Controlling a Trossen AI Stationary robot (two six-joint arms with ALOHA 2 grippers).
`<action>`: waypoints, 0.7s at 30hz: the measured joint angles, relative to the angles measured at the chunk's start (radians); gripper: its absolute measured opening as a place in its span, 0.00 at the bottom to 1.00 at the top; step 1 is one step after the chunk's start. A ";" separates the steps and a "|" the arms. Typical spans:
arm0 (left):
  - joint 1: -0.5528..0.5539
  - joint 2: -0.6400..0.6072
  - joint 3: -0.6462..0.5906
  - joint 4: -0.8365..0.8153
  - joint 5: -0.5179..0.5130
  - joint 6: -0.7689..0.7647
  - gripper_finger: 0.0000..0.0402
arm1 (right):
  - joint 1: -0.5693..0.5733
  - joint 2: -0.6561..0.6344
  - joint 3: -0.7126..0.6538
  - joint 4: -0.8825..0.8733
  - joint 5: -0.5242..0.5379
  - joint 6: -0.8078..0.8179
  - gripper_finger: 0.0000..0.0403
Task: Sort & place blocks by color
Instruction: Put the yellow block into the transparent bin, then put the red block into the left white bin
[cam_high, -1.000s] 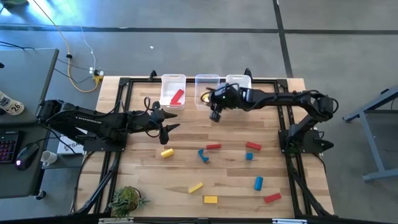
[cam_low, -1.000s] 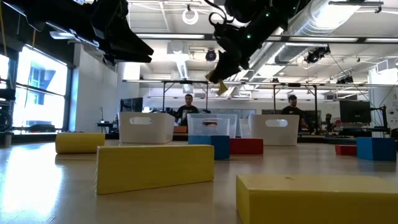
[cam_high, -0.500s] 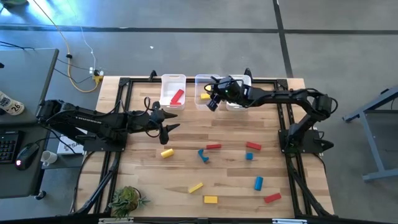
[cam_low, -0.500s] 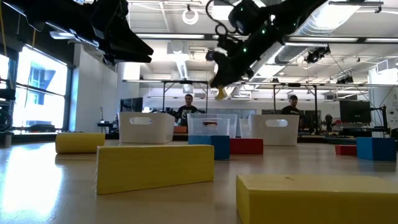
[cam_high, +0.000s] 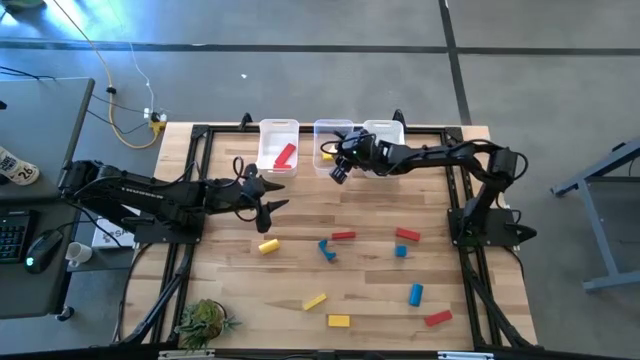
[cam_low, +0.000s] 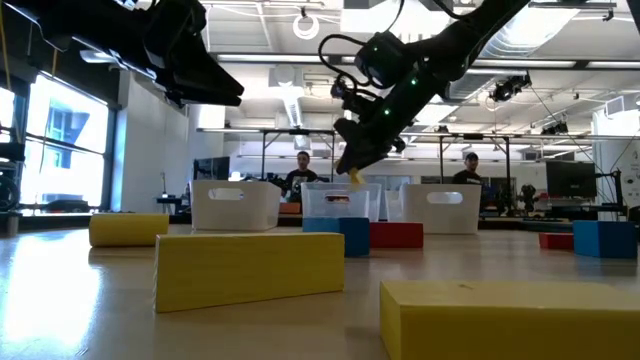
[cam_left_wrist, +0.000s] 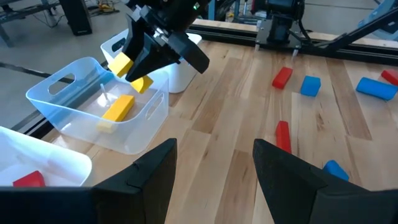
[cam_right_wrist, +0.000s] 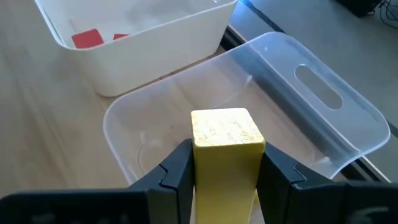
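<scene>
Clamped between the dark fingers of the right gripper (cam_right_wrist: 227, 180) is a yellow rectangular block (cam_right_wrist: 226, 149), held in the air just above the clear plastic middle bin (cam_right_wrist: 323, 112); in the left wrist view the same gripper (cam_left_wrist: 140, 71) is seen poised over the bin's far side. A second yellow bar-shaped block (cam_left_wrist: 118, 107) is already lying flat on that bin's floor. Beside it, the white bin on the left (cam_high: 278, 130) is seen to hold a red bar-shaped block (cam_high: 285, 155), and a third bin (cam_high: 385, 128) stands on the other side, partly covered by the right arm.

Farther out, the left gripper (cam_high: 268, 205) is held spread apart and empty above the wooden table (cam_high: 230, 290), a short way in front of the left white bin. Scattered over the table are the remaining blocks: a yellow cylinder (cam_high: 267, 246), a red bar (cam_high: 343, 236), a blue piece (cam_high: 326, 249), a red block (cam_high: 407, 235), a blue cube (cam_high: 400, 251), a blue cylinder (cam_high: 415, 294), two yellow bars (cam_high: 314, 301) and a red bar at the near edge (cam_high: 437, 318).
</scene>
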 joint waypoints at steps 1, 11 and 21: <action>0.000 0.000 0.000 0.000 0.000 0.000 0.50 | 0.000 0.000 0.000 0.001 0.000 0.000 0.27; -0.006 0.000 0.000 -0.008 0.007 0.000 0.50 | 0.000 0.000 0.000 0.003 0.016 -0.005 0.50; -0.046 0.000 0.004 -0.017 0.006 0.000 0.50 | 0.003 0.000 0.062 -0.019 0.022 -0.035 0.61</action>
